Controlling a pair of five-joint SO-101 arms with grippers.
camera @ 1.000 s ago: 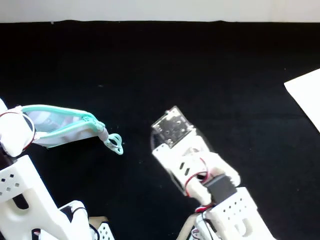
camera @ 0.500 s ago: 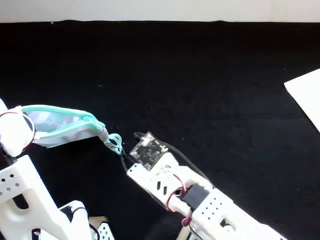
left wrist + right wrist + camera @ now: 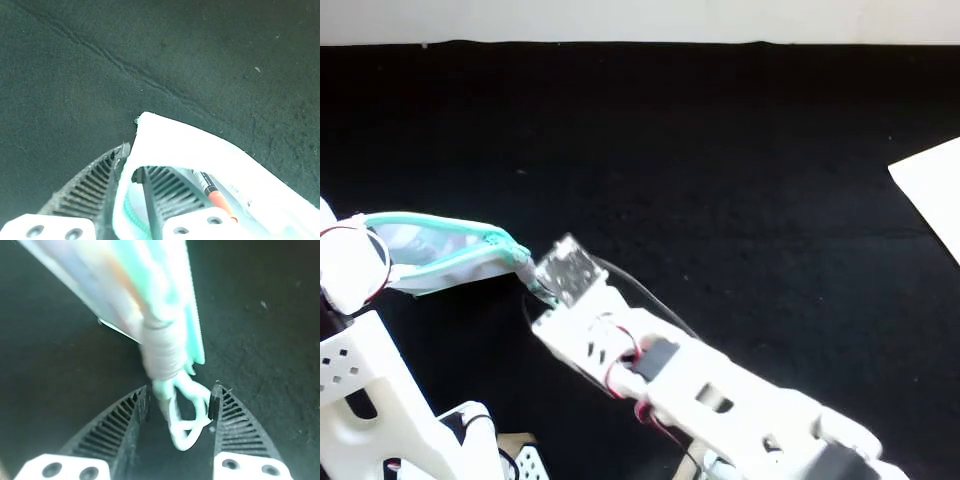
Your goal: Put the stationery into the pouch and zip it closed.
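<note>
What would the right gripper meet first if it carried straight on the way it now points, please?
Probably the zipper pull, which lies between the right gripper's open fingers, with the pouch's end just beyond; depth is unclear.

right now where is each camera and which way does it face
High view: fixed above the table, looking down; both white arms enter from the picture's bottom edge and meet at the pouch.
Left wrist view: on the left arm, looking along the left gripper, shut on the pouch's edge.
Right wrist view: on the right arm, looking along the right gripper, open around the zipper pull.
Shared: all three show the pouch.
</note>
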